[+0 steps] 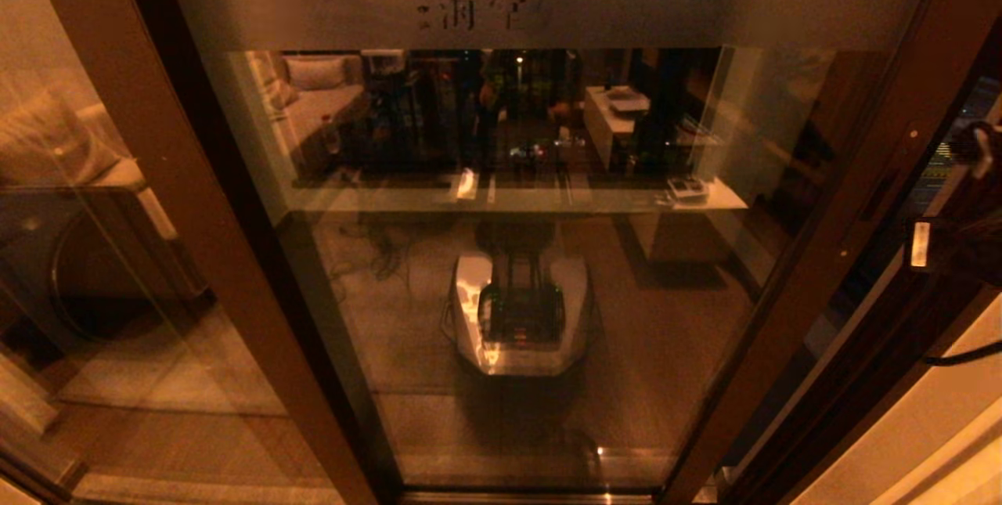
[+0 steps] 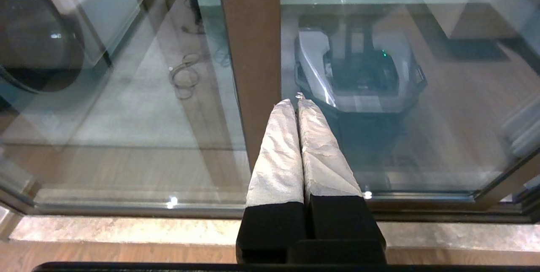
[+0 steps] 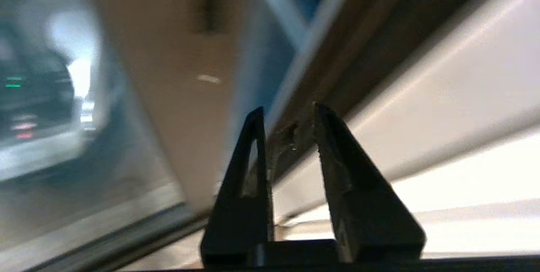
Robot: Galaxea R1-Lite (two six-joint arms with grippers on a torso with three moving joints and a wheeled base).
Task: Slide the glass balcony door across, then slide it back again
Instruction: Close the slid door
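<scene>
The left tool (image 2: pixel 297 100) hangs low before the glass, its two padded fingers (image 2: pixel 278 154) pressed together with nothing between them, the tips lying against the view of a brown post (image 2: pixel 249 52) that stands between two panes. Whether the tips touch the glass cannot be told. Below them runs the door's bottom track (image 2: pixel 126 208) and a pale stone sill (image 2: pixel 105 230).

The right tool (image 3: pixel 288 114) is at the robot's right, near the door's right stile; its fingers (image 3: pixel 358 187) stand slightly apart and grip nothing, with a dark frame edge seen through the gap. In the head view only part of the right arm (image 1: pixel 967 200) shows at the right edge.

The door (image 1: pixel 501 254) fills the middle of the head view, its reddish-brown right stile (image 1: pixel 853 200) slanting down from the upper right, with a narrow dark slot (image 1: pixel 879 193) in it. A frosted band (image 1: pixel 548 8) with etched characters crosses its top. The glass reflects the robot's base (image 1: pixel 520 309) and a lit room. To the left stands the fixed pane (image 1: pixel 94 254) behind the wide post.
</scene>
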